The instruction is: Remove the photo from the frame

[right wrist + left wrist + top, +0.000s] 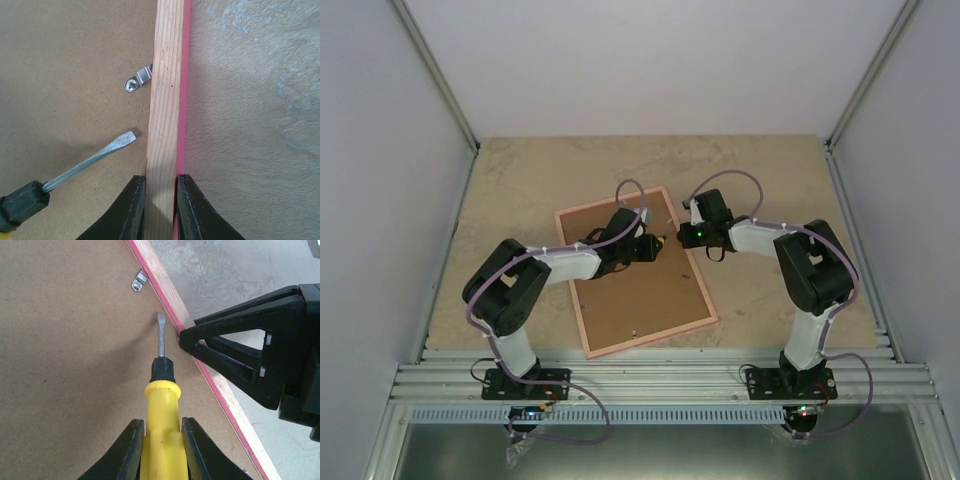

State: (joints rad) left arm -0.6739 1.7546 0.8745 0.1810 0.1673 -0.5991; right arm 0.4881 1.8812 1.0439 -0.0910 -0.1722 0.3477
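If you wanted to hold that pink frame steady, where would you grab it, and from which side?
Probably the frame's narrow right-hand rail, from above: one finger on the backing board side, one outside. The rail is a straight strip lying flat, so it fits between fingers, as the right gripper shows, short of the metal clip.

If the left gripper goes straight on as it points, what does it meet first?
Probably the frame: the screwdriver held by the left gripper leads, tip just short of its rail, beside the clip.
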